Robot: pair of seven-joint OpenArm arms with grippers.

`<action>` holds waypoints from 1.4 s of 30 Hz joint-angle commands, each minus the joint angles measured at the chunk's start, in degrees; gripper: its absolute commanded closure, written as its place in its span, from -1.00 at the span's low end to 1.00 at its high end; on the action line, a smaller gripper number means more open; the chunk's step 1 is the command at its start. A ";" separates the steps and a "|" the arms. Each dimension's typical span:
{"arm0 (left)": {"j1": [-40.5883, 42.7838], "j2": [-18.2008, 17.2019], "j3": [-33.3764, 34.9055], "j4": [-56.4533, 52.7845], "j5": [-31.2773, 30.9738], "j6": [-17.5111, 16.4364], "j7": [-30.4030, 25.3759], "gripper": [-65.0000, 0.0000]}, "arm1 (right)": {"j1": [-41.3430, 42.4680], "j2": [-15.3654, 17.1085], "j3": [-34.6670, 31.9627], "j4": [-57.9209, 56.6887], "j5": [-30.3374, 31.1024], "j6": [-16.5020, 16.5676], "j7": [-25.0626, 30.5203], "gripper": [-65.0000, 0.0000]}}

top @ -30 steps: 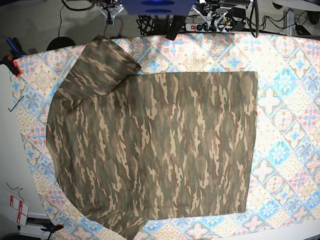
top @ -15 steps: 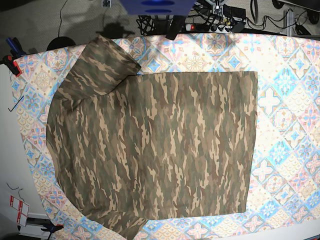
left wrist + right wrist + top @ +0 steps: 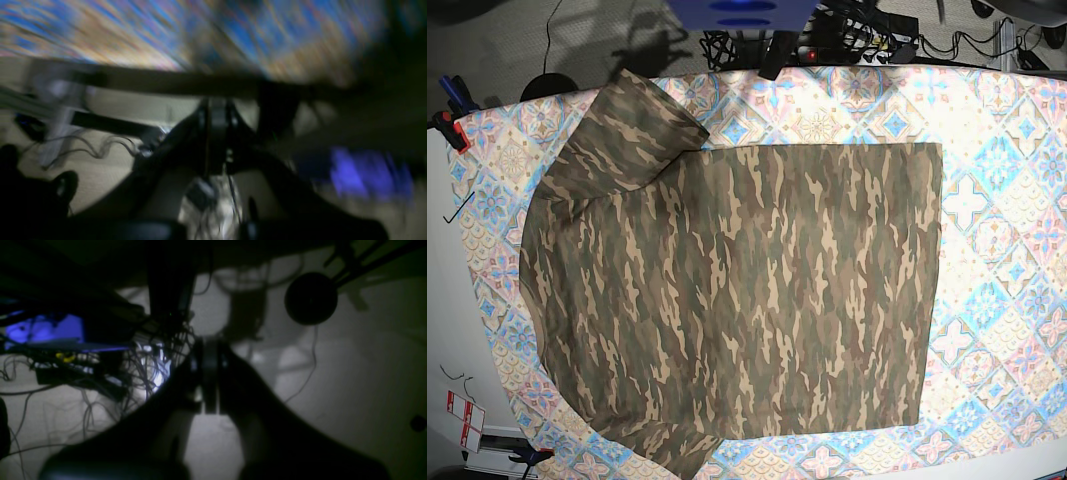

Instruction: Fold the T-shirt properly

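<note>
The left gripper (image 3: 217, 133), dark and smeared by blur, is showing its jaws pressed together on nothing. The right gripper (image 3: 206, 380), a black silhouette, is likewise pinched closed and empty. Past the right one, only its wrist view is showing a pale floor, a tangle of thin dark cables (image 3: 140, 373) and a round black disc (image 3: 311, 298). The left wrist view is catching a streaked strip of the pastel blue-and-pink patterned tablecloth (image 3: 133, 36) above the jaws. Only the base view is showing the soft brown, tan and olive camouflage cloth T-shirt (image 3: 757, 300), which is lying flat and spread on that tablecloth (image 3: 1007, 200), one short sleeve angling toward the far left corner, hem edge straight on the right.
</note>
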State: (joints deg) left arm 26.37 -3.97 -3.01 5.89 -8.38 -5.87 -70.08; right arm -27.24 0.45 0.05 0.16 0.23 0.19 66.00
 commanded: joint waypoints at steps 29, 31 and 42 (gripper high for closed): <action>36.79 -4.87 -2.58 75.12 -3.44 -0.07 14.04 0.95 | -28.27 1.27 0.08 49.81 -0.10 -0.32 1.74 0.85; 37.85 -4.96 -2.66 79.60 -3.44 -0.07 16.85 0.95 | -31.17 2.67 0.08 58.78 -0.10 -0.32 -3.01 0.81; 43.92 -7.77 -3.02 105.01 -7.57 -0.07 38.92 0.95 | -39.17 3.99 0.17 90.52 -0.10 -0.32 -23.84 0.79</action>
State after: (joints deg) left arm 68.79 -11.60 -5.85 110.19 -15.79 -5.82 -29.56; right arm -65.36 4.03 -0.01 90.15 -0.40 -0.05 40.03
